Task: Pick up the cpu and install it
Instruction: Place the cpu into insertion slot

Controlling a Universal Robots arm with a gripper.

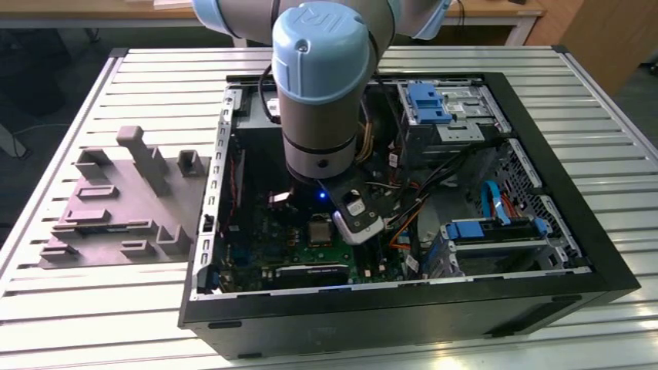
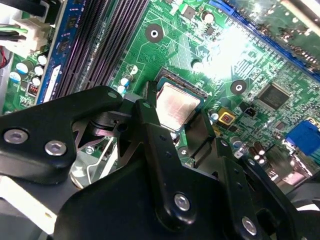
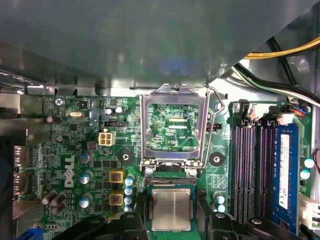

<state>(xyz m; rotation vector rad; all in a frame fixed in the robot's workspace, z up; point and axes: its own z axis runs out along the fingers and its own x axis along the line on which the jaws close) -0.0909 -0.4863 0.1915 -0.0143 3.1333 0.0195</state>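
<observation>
The end effector [image 2: 176, 111], matte black with bolted link plates, has its two fingers [image 2: 150, 125] set close against opposite edges of the cpu [image 2: 179, 104], gripping it with no gap showing. The cpu is a thin square with a brushed silvery metal top and a green rim. It lies flat, top up, at the socket on the green motherboard [image 3: 75, 150]; whether it is seated or just above, I cannot tell. Its edges run square to the silver socket frame [image 3: 172, 125], which stands hinged open just beside it. Being square, it has no long axis. Dark ribbed memory slots [image 3: 250, 170] run alongside.

In the exterior view the arm [image 1: 323, 92], a smooth grey tube with pale blue caps, stands nearly upright and reaches down into the open black computer case [image 1: 411, 316] at the frame's lower middle. A grey moulded tray [image 1: 113, 208] lies on the exterior view's left, on the pale slatted surface [image 1: 606, 154].
</observation>
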